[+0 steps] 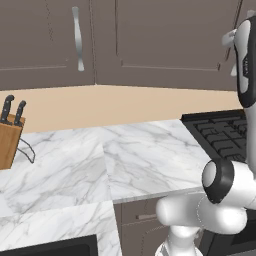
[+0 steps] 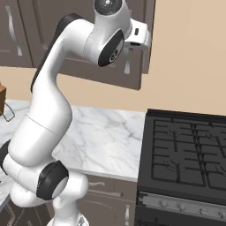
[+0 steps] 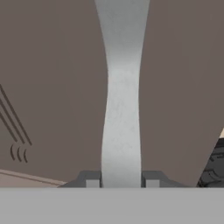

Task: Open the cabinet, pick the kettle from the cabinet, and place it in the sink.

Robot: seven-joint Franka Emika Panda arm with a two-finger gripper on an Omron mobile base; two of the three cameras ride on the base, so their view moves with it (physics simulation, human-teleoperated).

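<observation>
Hand view — gripper point(image 3: 121, 180) clenched on the cabinet's point(image 3: 52, 87) curved silver handle point(image 3: 121, 109), one fingertip point(image 3: 90, 179) on each side; handle runs from 6 to 12 o'clock. Stove point(image 2: 185, 154) at 4 o'clock.

Flat, even rendered light surrounds me, with no clear source. The silver handle point(image 3: 121, 109) before my fingers point(image 3: 92, 180) shows a soft sheen, no hard glare. Beside it the cabinet point(image 3: 52, 87) door looks smooth, slightly soft; shadows stay faint.

no readable text, labels or numbers
</observation>
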